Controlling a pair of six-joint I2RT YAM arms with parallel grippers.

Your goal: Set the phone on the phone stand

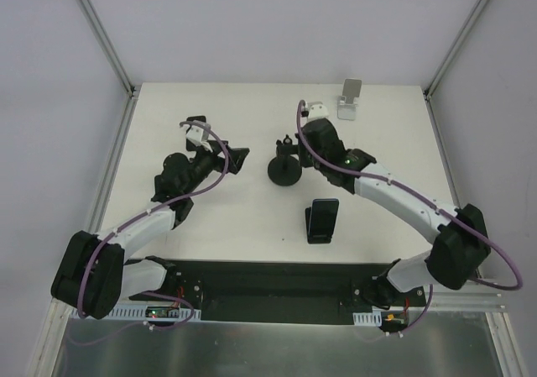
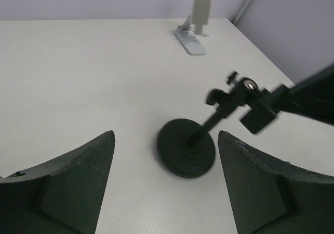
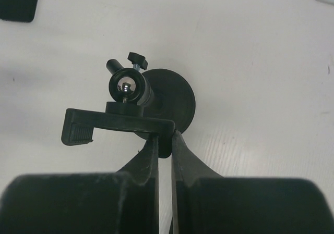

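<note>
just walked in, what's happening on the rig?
The right gripper is shut on the clamp bar of the black phone stand mid-table. The left gripper is open beside it, holding nothing. The phone sits untouched nearer the arm bases. A white stand is at the far edge.

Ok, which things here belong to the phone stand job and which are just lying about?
In the job: phone; black clamp stand, gripped by the right end effector.
Lying about: silver stand at the far edge, apparently unused.
</note>
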